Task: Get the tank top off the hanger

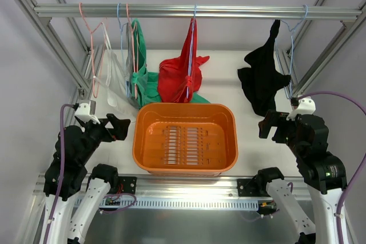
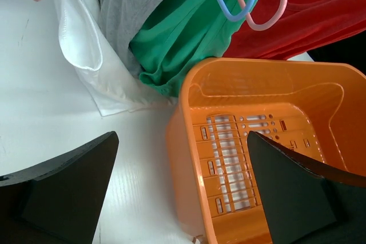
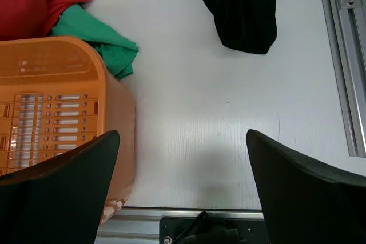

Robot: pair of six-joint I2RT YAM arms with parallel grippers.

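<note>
Several garments hang on hangers from the top rail (image 1: 229, 11): a white and grey one (image 1: 114, 78) at the left, a green one (image 1: 140, 55), a red one (image 1: 183, 78) on a blue hanger (image 1: 193, 21), and a black one (image 1: 263, 81) at the right. I cannot tell which is the tank top. My left gripper (image 1: 117, 127) is open and empty, left of the orange basket (image 1: 184, 107). My right gripper (image 1: 269, 124) is open and empty, just below the black garment (image 3: 246, 4). The left wrist view shows white (image 2: 80, 50), green (image 2: 189, 38) and red (image 2: 309, 15) cloth ahead.
The orange basket stands empty in the middle, its rim in both wrist views (image 2: 189, 118) (image 3: 68, 44). A pink hanger (image 1: 91, 44) with the white garment hangs at the far left. Aluminium frame posts (image 3: 343, 55) run along both sides. Green cloth (image 3: 97, 35) trails behind the basket.
</note>
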